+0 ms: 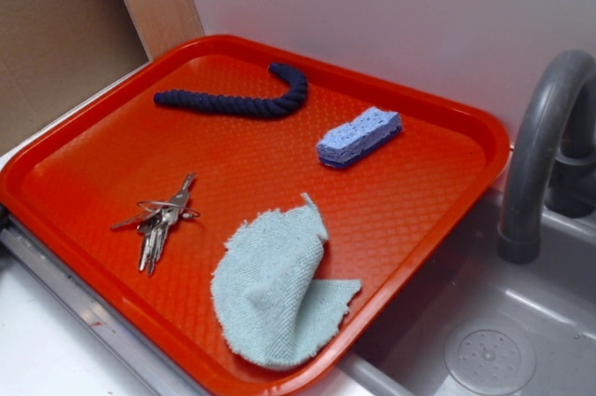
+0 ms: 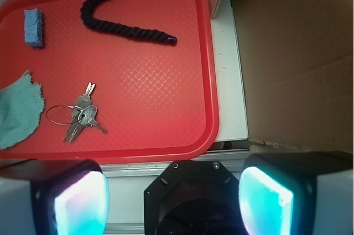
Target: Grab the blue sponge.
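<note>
Gripper (image 2: 174,202) spread; one blue sponge (image 1: 359,135), one rope (image 1: 237,101), one cloth (image 1: 277,293).

The blue sponge (image 1: 359,136) lay near the red tray's (image 1: 447,219) far right side, with the navy rope (image 1: 237,99), keys (image 1: 158,221) and teal cloth (image 1: 277,292) well apart from it.

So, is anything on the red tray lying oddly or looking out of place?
Only the cloth: it lies crumpled near the tray's front edge, one corner folded up over itself. The sponge, rope and keys lie flat and apart. Nothing looks spilled or damaged.
</note>
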{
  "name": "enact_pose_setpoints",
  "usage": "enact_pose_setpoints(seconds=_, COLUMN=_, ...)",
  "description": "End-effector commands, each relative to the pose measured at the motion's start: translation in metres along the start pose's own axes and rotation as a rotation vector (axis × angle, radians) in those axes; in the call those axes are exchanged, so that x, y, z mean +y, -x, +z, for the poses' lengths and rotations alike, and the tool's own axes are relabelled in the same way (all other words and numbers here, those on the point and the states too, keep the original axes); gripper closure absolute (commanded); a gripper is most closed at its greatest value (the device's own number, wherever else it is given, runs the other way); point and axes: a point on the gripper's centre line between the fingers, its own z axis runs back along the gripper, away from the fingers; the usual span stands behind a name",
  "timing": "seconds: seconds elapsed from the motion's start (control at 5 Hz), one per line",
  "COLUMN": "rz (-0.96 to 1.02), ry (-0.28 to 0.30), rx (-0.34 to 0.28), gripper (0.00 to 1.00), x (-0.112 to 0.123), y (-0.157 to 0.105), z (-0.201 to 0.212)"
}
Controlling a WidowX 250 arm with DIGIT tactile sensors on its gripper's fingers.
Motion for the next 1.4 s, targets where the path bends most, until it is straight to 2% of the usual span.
enact_pose_setpoints(seconds=0.0, rz=0.000, ry=0.000, rx=0.000, gripper=0.00, x=0.000, y=0.000, z=0.000)
enact_pose_setpoints(seconds=0.2, rz=-0.070, ry=0.029, rx=-0.028, gripper=0.00, x=-0.033, y=-0.027, z=-0.013)
enact_pose_setpoints(seconds=0.4, rz=-0.085, ry=0.087, rx=-0.073, gripper=0.00, x=-0.064, y=-0.050, z=-0.025)
enact_pose_setpoints(seconds=0.6, rz=-0.113, ry=0.127, rx=-0.090, gripper=0.00, x=-0.091, y=-0.063, z=-0.027)
enact_pose_setpoints(seconds=0.8, rz=-0.148, ry=0.097, rx=-0.078, gripper=0.00, x=-0.127, y=-0.086, z=-0.037)
enact_pose_setpoints(seconds=1.0, rz=-0.213, ry=0.168, rx=-0.058, gripper=0.00, x=-0.162, y=-0.109, z=-0.059)
enact_pose_setpoints(seconds=1.2, rz=-0.215, ry=0.165, rx=-0.032, gripper=0.00, x=-0.183, y=-0.123, z=-0.082)
